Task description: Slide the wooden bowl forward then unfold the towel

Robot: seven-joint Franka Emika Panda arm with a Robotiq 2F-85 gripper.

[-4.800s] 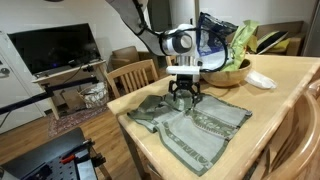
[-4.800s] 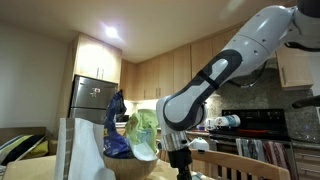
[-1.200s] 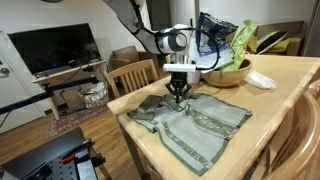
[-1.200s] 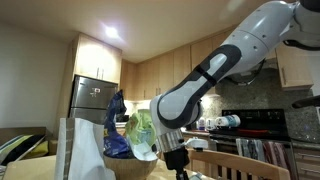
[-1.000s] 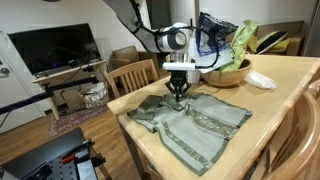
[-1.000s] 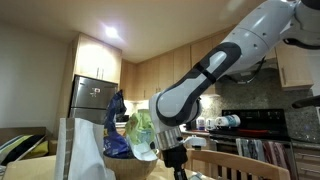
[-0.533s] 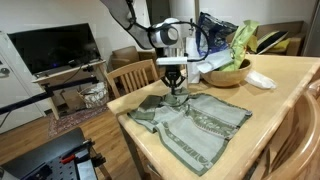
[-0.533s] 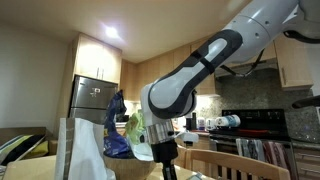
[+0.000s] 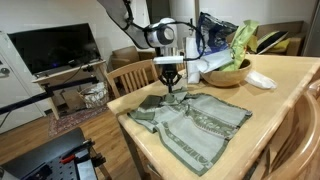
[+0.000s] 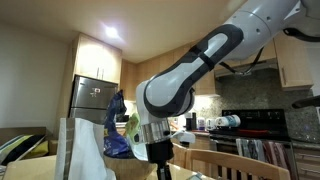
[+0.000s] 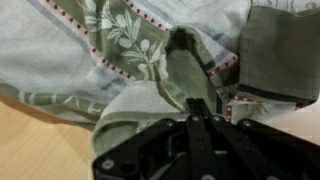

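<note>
The grey-green towel [image 9: 197, 122] lies partly folded on the wooden table [image 9: 285, 75] in an exterior view. In the wrist view its olive-sprig pattern shows at the upper left. My gripper [image 9: 172, 90] hangs over the towel's far edge, fingers pointing down. Seen from the wrist, the gripper [image 11: 198, 106] is shut on a raised fold of the cloth. The wooden bowl [image 9: 232, 73] stands behind the towel, piled with green and blue bags; it is a little way from the gripper.
A crumpled white plastic bag lies beside the bowl. Wooden chairs stand at the table's end [image 9: 133, 75] and at its near side [image 9: 300, 135]. A television [image 9: 55, 48] is off the table. The arm [image 10: 170, 95] fills the low exterior view.
The gripper, open before and now shut, has moved sideways along the towel's far edge toward the chair at the table's end, pulling the pinched fold with it. The bowl has not moved.
</note>
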